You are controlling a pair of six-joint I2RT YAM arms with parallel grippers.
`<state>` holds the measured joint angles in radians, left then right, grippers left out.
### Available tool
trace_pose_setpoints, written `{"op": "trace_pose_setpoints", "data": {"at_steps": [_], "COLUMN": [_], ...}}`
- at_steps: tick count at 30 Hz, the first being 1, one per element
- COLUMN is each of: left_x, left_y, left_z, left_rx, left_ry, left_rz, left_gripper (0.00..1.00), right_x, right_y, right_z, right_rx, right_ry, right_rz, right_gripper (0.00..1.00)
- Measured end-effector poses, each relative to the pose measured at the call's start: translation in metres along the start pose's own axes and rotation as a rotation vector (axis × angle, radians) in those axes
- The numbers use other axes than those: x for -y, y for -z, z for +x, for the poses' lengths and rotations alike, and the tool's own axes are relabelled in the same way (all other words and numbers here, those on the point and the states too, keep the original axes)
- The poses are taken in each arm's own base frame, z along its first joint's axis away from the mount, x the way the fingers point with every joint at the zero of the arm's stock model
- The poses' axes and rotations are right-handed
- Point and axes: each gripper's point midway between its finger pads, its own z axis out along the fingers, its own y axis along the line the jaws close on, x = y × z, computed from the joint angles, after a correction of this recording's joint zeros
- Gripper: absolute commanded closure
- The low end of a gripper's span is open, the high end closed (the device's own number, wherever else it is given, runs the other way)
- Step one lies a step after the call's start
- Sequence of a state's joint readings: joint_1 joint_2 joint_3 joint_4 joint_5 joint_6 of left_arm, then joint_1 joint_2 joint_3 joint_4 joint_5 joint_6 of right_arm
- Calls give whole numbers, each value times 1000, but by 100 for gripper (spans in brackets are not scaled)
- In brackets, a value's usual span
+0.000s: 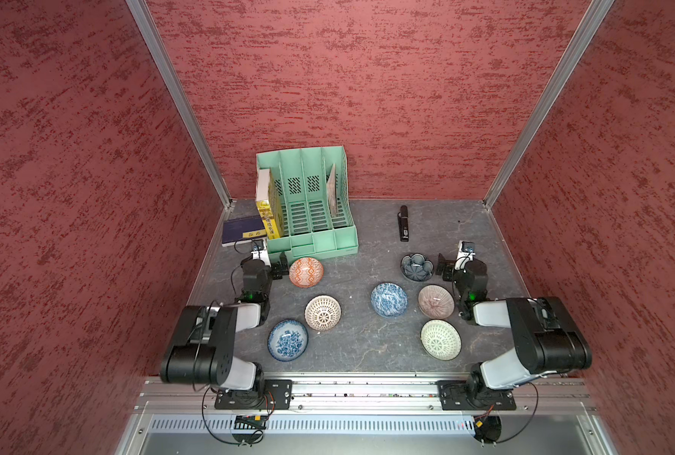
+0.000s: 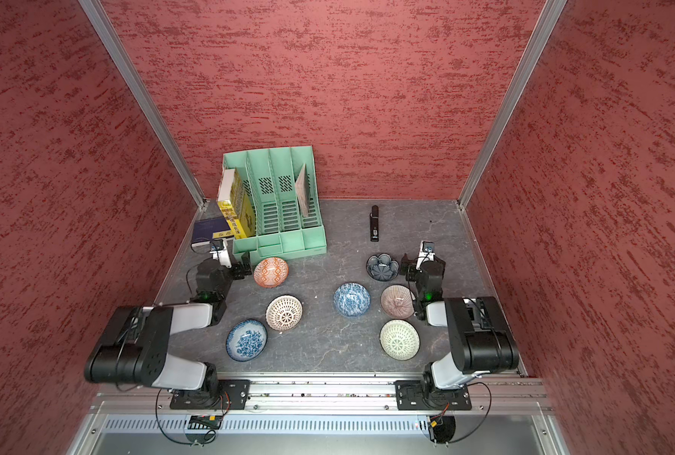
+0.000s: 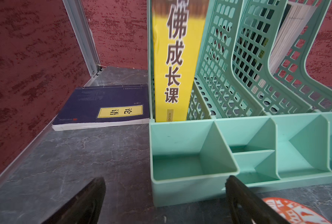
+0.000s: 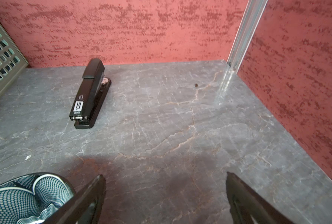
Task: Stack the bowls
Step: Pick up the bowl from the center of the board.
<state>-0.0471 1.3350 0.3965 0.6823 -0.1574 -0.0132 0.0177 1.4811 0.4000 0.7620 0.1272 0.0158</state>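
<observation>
Both top views show us seven bowls, each standing alone and upright on the grey surface (image 1: 367,354), none stacked. Taking the far wall as 12 o'clock, we find the orange bowl (image 1: 306,272) at 10, the brown lattice bowl (image 1: 322,312) at 9 close to the middle, and the outer floral bowl (image 1: 288,339) at 8. The central floral bowl (image 1: 389,299) sits just toward 3, the striped bowl (image 1: 436,301) beyond it, the green lattice bowl (image 1: 441,339) at 4 and the petal bowl (image 1: 417,266) at 2.

Our left claw (image 3: 166,178) has its fingers spread wide apart and empty, just beside the orange bowl. It faces the green organizer (image 1: 339,246) at 11, where a yellow book (image 1: 267,220) stands in an end slot and a dark blue book (image 1: 241,230) lies flat alongside. Our right claw (image 4: 165,175) is likewise wide apart and empty, just beside the petal bowl. A black stapler (image 1: 403,223) lies at 1.
</observation>
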Motion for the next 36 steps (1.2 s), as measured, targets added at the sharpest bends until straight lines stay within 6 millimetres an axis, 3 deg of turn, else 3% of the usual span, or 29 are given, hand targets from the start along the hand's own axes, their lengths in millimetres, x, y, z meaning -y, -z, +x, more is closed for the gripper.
{"op": "trace_pose_setpoints", "data": {"at_steps": [1, 3, 5, 7, 9, 11, 12, 14, 18, 21, 23, 25, 29, 36], "left_x": [2, 1, -6, -19, -28, -24, -17, -2, 23, 33, 36, 37, 39, 40], "left_y": [6, 23, 50, 77, 98, 106, 107, 110, 127, 147, 161, 172, 185, 190], "left_z": [-20, -71, -124, -159, -173, -167, -156, -129, -72, -42, -30, -25, -17, 11], "left_rx": [25, 97, 174, 225, 224, 143, 66, -119, -467, -619, -664, -684, -714, -818], "left_ry": [23, 104, 231, 368, 493, 597, 641, 710, 811, 876, 906, 921, 935, 952], "left_rz": [-7, -18, -6, 20, 65, 143, 183, 241, 271, 267, 256, 244, 234, 196], "left_gripper": [0, 0, 0, 0, 0, 0, 0, 0, 0, 0, 0, 0, 4, 19], "right_x": [2, 8, 13, 17, 17, 13, 9, 1, -12, -19, -19, -20, -24, -25], "right_y": [3, 11, 24, 41, 59, 69, 71, 70, 74, 95, 113, 129, 151, 165], "right_z": [-10, -52, -113, -168, -211, -228, -226, -204, -116, -43, -8, 12, 34, 67], "right_rx": [-1, 43, 119, 183, 210, 184, 138, 6, -329, -579, -709, -791, -877, -995], "right_ry": [-6, -42, -113, -204, -297, -360, -388, -420, -480, -514, -524, -533, -553, -568], "right_rz": [13, 54, 89, 105, 99, 73, 57, 33, 22, 38, 63, 76, 65, 87], "right_gripper": [2, 2, 1, 1, 1, 2, 3, 5, 8, 9, 10, 14, 20, 34]}}
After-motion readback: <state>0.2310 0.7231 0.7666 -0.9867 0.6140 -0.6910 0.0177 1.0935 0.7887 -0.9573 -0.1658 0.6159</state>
